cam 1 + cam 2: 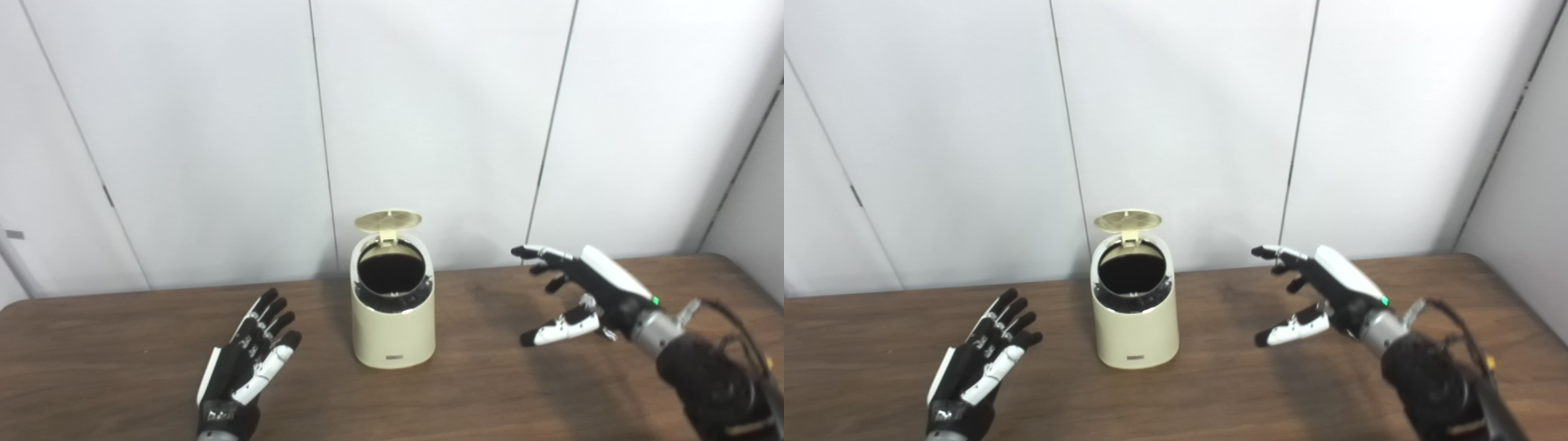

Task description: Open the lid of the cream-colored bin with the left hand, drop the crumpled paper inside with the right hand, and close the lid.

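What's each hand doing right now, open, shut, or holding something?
Left hand: open, fingers spread, holding nothing, left of the cream-colored bin.
Right hand: open, fingers apart, empty, raised right of the bin.

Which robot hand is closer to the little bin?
Left. The left hand hovers open above the table just beside the bin. The right hand hovers open, farther off on the bin's other side.

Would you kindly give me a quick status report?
Both hands open, left hand, right hand, holding nothing. Bin upright, lid up. Crumpled paper partly visible. Nothing blocking.
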Action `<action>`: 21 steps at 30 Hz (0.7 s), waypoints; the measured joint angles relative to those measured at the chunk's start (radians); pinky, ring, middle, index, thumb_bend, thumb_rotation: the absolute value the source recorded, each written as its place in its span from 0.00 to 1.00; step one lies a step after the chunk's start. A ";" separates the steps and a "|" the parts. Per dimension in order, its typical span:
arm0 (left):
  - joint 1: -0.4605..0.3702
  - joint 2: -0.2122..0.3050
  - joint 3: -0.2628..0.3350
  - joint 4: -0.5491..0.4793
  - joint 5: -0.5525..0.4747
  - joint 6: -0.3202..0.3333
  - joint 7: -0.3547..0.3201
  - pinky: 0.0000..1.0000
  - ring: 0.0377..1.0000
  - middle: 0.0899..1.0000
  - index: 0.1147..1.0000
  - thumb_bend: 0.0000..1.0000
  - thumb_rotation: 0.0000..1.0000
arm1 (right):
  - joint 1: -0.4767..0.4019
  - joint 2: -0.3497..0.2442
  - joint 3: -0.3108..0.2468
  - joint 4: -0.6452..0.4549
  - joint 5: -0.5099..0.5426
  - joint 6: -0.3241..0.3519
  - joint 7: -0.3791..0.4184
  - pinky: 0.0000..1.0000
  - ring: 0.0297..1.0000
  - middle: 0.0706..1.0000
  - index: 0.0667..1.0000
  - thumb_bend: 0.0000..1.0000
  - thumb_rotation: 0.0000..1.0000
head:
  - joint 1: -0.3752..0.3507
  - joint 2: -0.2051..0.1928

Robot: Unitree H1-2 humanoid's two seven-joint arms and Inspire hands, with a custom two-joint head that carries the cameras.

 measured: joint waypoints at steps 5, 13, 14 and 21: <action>-0.004 0.005 0.000 0.016 0.002 -0.010 0.000 0.79 0.87 0.91 0.96 0.67 0.24 | -0.044 -0.058 0.006 0.041 -0.003 0.004 0.064 0.68 0.81 0.86 0.81 0.86 0.11 | -0.012 -0.002; -0.011 0.006 0.007 0.017 -0.011 -0.010 -0.002 0.72 0.88 0.92 0.97 0.67 0.14 | -0.119 -0.106 0.024 0.114 -0.048 -0.003 0.101 0.62 0.77 0.82 0.79 0.87 0.05 | -0.029 -0.005; -0.011 0.006 0.007 0.017 -0.011 -0.010 -0.002 0.72 0.88 0.92 0.98 0.67 0.12 | -0.121 -0.111 0.024 0.121 -0.054 -0.002 0.103 0.63 0.77 0.82 0.79 0.86 0.04 | -0.029 -0.005; -0.012 0.008 0.006 0.020 -0.013 -0.010 -0.007 0.71 0.89 0.93 0.98 0.67 0.11 | -0.153 -0.141 0.063 0.154 -0.062 0.053 0.207 0.76 0.86 0.89 0.88 0.87 0.08 | -0.032 -0.005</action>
